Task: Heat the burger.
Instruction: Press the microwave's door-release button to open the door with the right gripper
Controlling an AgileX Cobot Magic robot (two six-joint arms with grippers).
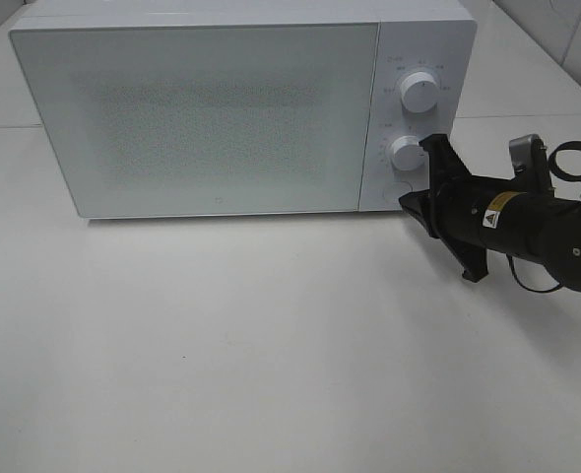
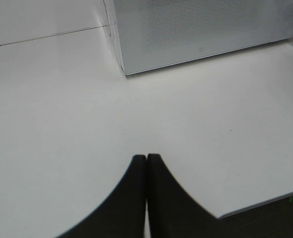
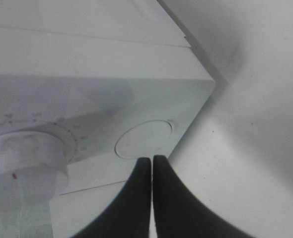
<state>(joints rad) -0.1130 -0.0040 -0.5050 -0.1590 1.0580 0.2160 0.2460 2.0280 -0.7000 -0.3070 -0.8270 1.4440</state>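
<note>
The right gripper (image 3: pixel 151 158) is showing only as two dark fingers pressed together with no gap between them, and they are pinching nothing. In the high view the gripper (image 1: pixel 410 203) is reaching in from the right, and its own black body is hiding most of the fingers there. The tips are pointing at the round button (image 3: pixel 143 139) low on the control panel of the white microwave (image 1: pixel 202 108). They are sitting right at the button's edge, but whether they are actually touching it is hard to tell. Just beside the button, the lower dial (image 3: pixel 27 153) is appearing blurred and cut off by the frame edge in the right wrist view. The upper dial (image 1: pixel 418 92) is sitting above it on the panel.

The left gripper (image 2: pixel 146 156) is also closed tight, holding nothing and hovering over the bare white table (image 2: pixel 62 114). It is well apart from the microwave's front corner, and the high view is not catching it at all.

The microwave's door (image 1: pixel 192 99) is standing shut, and its frosted, speckled panel is letting nothing inside show through. The burger is not showing in any view, so where it is lying relative to either gripper cannot be told.
</note>
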